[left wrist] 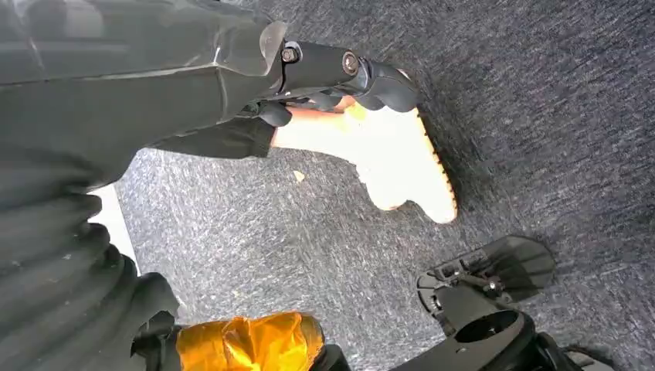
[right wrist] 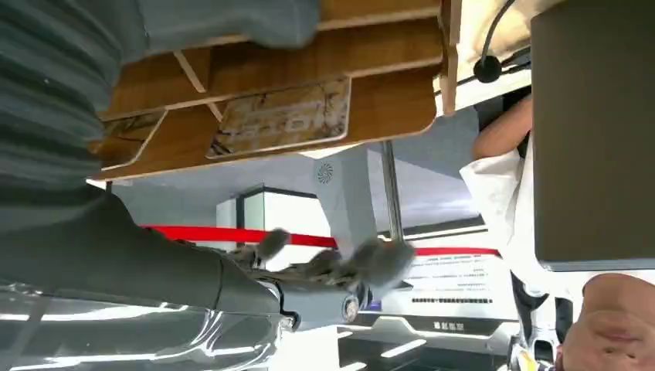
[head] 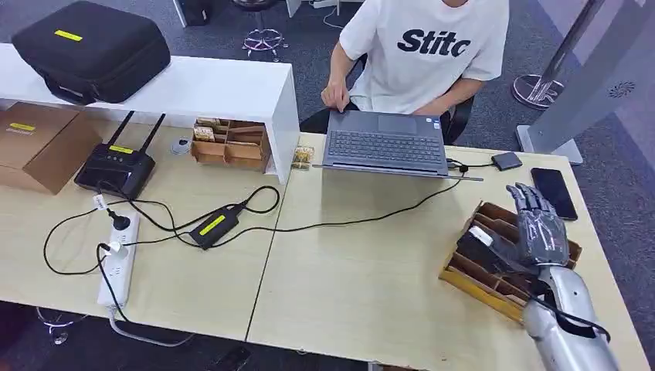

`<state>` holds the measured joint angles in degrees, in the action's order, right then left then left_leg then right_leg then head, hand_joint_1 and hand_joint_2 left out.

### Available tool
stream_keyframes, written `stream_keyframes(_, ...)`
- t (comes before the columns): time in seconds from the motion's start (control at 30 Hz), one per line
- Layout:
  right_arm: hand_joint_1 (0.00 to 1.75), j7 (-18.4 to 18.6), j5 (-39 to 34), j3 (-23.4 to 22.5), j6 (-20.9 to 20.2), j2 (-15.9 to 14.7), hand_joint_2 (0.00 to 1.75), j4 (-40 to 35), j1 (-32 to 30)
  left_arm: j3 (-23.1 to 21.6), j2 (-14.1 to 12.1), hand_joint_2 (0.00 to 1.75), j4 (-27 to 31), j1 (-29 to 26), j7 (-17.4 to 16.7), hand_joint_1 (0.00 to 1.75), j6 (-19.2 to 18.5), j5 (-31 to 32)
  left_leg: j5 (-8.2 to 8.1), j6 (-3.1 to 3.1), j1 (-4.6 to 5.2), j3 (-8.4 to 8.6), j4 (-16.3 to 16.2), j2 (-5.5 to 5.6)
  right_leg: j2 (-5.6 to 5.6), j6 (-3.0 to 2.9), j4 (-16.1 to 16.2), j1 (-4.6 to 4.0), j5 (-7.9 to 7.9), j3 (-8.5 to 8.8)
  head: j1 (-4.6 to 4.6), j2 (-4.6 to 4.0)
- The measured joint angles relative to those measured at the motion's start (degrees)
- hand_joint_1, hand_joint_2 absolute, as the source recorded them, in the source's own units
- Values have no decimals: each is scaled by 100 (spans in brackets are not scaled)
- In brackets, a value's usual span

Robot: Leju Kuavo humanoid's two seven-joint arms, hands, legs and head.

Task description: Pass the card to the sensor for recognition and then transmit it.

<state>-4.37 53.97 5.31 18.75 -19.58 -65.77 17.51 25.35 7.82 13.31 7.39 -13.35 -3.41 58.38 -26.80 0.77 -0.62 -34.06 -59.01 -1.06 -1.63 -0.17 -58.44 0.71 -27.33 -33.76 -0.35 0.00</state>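
A patterned card [right wrist: 282,116] stands upright in a compartment of the wooden divided tray [head: 473,272] near the table's right edge. My right hand [head: 533,228] hovers over that tray with its fingers stretched out and apart, holding nothing; its thumb reaches toward the tray's left side. In the right wrist view the blurred fingers [right wrist: 340,263] stand clear of the card. A small dark box [head: 507,161], cabled to the laptop, sits on the table behind the tray. My left hand [left wrist: 340,73] hangs beside my body over the carpet and holds nothing.
A person sits at a grey laptop [head: 386,144] at the far side. A black phone [head: 554,192] lies beside the tray. A router [head: 116,166], power strip [head: 118,259], cables, a second wooden tray [head: 232,144] and a cardboard box [head: 39,143] fill the left half.
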Motion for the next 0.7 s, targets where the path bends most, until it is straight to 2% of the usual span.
stream_keyframes(0.7, 175, -31, -66, -35, -22, -2, 175, -120, -52, 0, -2, 175, 0, -2, 2, 0, 26, -26, 0, 0, 0, 0, 0, 0, 1, 0, 0, 0, 0, -1, 0, 0)
